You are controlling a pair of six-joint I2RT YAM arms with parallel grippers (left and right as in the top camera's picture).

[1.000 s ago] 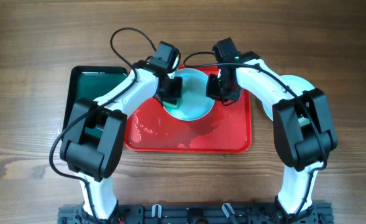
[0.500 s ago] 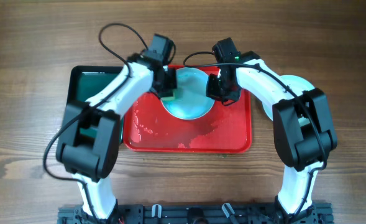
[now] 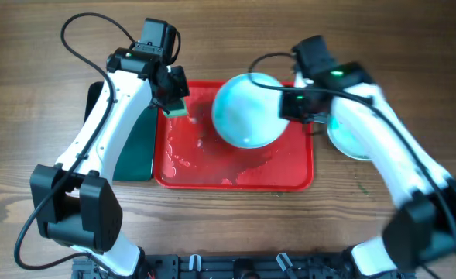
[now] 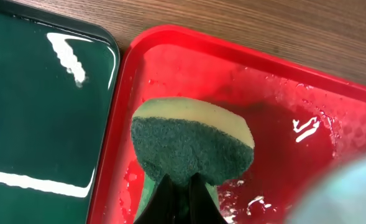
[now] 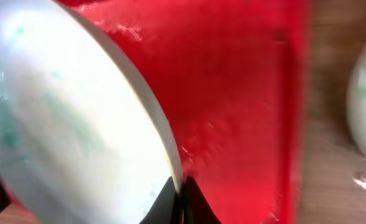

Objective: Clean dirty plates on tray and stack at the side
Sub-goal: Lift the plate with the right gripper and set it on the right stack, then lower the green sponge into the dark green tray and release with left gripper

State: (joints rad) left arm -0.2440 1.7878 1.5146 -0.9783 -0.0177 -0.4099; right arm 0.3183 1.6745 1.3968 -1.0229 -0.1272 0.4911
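Red tray (image 3: 235,174) sits mid-table, wet sheen on its floor, no plate lying flat on it that I can see. The turq plate (image 3: 247,112) is up over the tray's far half, gripped at its right-hand rim, the rest hanging out toward the L. The side stack (image 3: 345,143) is on the table just off the tray's R edge, partly under the R arm. That's the relation that counts: the stack lies to the R of the held plate, on the R arm's own side, so R is the nearer arm by far. Plate's round, so no long axis to line up. My read: swing it R and level it over the stack.

R gripper (image 3: 297,105) is pinched down thin on the plate rim. Wrist cam is blurry w/ a faint green tinge, so can't tell if the smear's gone.

L gripper (image 3: 173,101) is clamped on the sponge (image 4: 192,146), scouring face out, at the tray's far-L corner beside the dark green tray (image 3: 135,151), well apart from the plate.
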